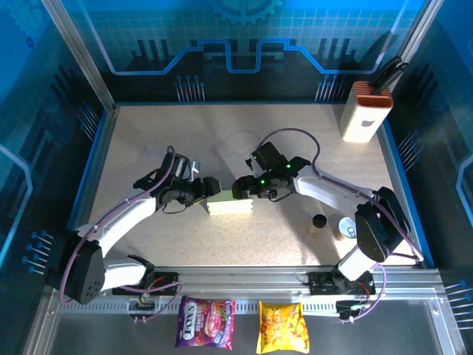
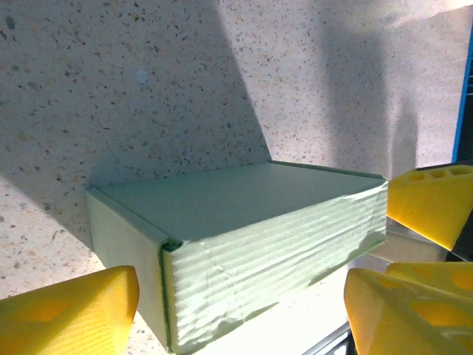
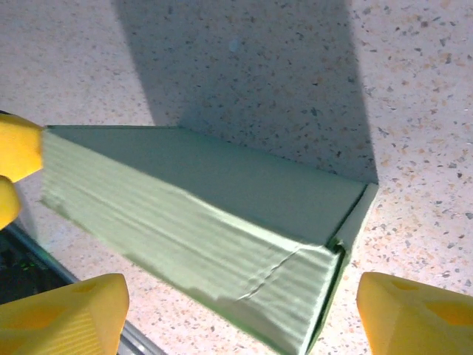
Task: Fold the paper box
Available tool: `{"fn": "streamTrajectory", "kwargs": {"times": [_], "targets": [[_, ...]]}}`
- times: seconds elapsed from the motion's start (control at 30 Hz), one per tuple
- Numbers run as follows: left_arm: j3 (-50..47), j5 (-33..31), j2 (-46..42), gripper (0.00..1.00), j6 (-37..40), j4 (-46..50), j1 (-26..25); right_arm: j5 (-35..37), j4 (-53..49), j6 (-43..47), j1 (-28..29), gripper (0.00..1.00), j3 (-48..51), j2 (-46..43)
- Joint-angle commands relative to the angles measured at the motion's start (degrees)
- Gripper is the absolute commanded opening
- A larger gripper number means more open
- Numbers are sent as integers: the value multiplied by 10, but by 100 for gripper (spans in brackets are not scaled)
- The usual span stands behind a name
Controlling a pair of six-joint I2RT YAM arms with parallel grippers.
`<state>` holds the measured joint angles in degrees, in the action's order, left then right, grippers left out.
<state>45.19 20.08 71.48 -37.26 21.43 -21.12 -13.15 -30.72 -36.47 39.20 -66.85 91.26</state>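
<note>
On the table (image 1: 148, 140), the folded paper box (image 1: 230, 205) lies closed at centre, its contents hidden. The left gripper (image 1: 205, 191) at its 9 o'clock and the right gripper (image 1: 246, 189) at its 3 o'clock have their jaws spread wide around its 2 ends.

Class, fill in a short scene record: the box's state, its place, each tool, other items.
Box state: paper box, folded into a shallow pale green rectangle
Box place: flat on the speckled table, between both arms
Left tool: open, at the box's left end
Right tool: open, at its right end
Other items: white block with orange top, far right; purple snack packet and yellow snack packet, near edge
</note>
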Motion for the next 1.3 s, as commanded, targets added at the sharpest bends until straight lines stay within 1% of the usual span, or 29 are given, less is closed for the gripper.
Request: {"fn": "streamTrajectory", "kwargs": {"times": [0.0,0.1,0.27,0.43,0.63,0.73,0.9,0.97,1.03,1.13,1.27], "targets": [[12,23,-8,74,-13,15,-2,-44,24,-21,-3,82,6,-15],[12,32,0,74,-17,7,-2,-76,51,-36,-10,82,13,-10],[18,35,1,73,-29,-19,-3,-90,65,-41,-16,81,4,-2],[55,20,23,74,-12,-32,0,-77,64,-22,-26,81,-25,8],[135,-19,91,74,45,-35,13,-42,61,41,-45,81,-94,55],[147,-25,121,74,73,-74,20,-29,66,73,-52,82,-127,85],[139,4,161,73,96,-151,34,-24,95,102,-56,82,-142,115],[135,19,169,73,98,-159,34,-34,106,98,-55,82,-135,117],[121,31,165,73,91,-173,33,-42,117,88,-53,82,-119,110],[86,33,145,73,79,-200,25,-49,134,67,-46,82,-89,95],[60,33,121,73,73,-195,9,-61,146,36,-35,82,-60,77]]}}
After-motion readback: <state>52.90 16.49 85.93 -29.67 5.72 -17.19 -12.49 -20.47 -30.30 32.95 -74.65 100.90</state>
